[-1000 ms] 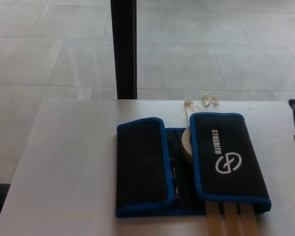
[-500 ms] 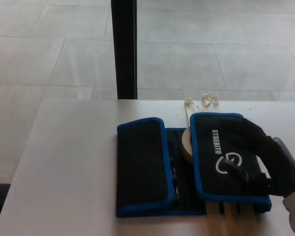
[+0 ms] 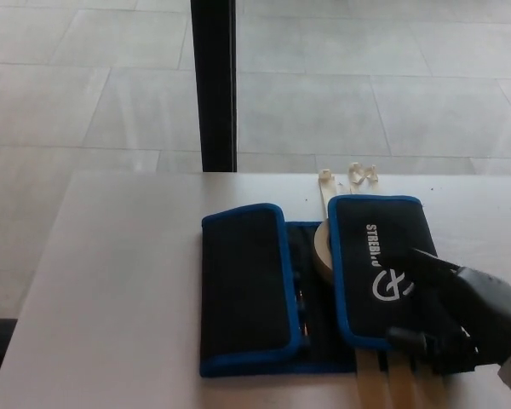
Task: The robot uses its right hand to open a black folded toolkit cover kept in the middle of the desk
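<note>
1. the black toolkit cover [image 3: 324, 285] w/ blue edging lies near the middle of the white desk [image 3: 128, 281], toward the near edge.
2. both side flaps are folded inward: left flap [image 3: 243, 290] flat, right flap [image 3: 383, 264] carrying a white logo and lettering, partly hidden by the hand.
3. btwn the flaps a narrow strip of the inside shows, w/ a cream roll of tape [image 3: 321, 249] tucked under the right flap's left edge.
4. the right hand [image 3: 456, 315] comes in from the near right corner and moves just over the near right part of the right flap; fingers [image 3: 430, 262] spread over the fabric, thumb at the flap's near edge. can't tell whether it's actually touching the flap.
5. pale strips [image 3: 400, 388] stick out from under the flap at the near edge, just beside the hand.
6. white cable ties [image 3: 326, 189] and small white bits [image 3: 364, 171] lie at the far side of the cover.
7. a black post [image 3: 213, 85] stands beyond the desk's far edge, over grey floor tiles [image 3: 366, 77].
8. left hand not seen.
</note>
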Tool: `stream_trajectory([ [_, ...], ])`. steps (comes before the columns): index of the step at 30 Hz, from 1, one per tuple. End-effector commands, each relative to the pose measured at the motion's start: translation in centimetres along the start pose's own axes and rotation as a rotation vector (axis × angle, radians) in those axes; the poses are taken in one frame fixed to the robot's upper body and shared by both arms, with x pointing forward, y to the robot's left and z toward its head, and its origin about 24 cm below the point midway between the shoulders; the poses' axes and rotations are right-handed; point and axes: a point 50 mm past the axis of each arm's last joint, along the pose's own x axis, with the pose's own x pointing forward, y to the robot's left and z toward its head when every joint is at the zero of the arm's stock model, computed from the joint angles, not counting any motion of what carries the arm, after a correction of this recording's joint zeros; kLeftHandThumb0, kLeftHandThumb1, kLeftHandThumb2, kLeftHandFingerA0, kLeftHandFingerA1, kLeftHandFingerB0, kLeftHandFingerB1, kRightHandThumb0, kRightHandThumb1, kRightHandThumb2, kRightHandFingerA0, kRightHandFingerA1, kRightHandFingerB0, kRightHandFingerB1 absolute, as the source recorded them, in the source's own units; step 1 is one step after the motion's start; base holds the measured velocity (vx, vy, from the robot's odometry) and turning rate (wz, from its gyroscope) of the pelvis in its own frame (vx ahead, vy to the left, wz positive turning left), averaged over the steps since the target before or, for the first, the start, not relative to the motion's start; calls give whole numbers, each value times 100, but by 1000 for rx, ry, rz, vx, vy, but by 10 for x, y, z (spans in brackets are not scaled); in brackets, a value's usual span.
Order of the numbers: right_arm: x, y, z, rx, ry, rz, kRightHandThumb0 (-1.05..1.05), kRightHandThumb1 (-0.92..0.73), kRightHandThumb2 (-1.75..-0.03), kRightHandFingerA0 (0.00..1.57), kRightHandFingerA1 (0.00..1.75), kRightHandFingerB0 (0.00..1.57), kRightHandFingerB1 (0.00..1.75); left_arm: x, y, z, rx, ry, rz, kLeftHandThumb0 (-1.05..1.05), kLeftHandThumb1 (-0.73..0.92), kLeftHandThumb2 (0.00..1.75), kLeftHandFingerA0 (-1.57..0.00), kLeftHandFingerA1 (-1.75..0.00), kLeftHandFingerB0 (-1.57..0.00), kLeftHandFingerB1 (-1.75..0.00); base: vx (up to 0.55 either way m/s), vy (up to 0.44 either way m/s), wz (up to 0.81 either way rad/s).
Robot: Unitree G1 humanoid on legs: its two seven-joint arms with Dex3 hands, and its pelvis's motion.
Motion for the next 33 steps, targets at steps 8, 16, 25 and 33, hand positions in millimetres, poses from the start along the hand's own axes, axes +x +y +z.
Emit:
stream_trajectory([
  [8, -12, 3, -29, -867, -176, 124, -65, -66, -61, 28, 44, 32, 31, 2, 9, 4, 5, 29, 41, -104, 41, 138, -71, -136, -35, -110, 0, 0, 0],
  [16, -10, 19, -27, -926, -143, 150, -57, -53, -58, 1, 30, 15, 28, 2, 8, 4, -20, 26, 36, -104, 30, 137, -34, -119, 0, -95, 0, 0, 0],
  [25, -7, 20, -37, -985, -119, 4, -19, -61, -61, 41, 48, 29, 32, 2, 8, 4, -10, 22, 36, -105, 31, 138, -25, -115, -8, -101, 0, 0, 0],
  [33, 1, 13, -36, -891, -142, -210, -30, -61, -62, 90, 160, 45, 40, 2, 8, 3, -2, 28, 47, -104, 40, 143, -45, -126, -5, -99, 0, 0, 0],
])
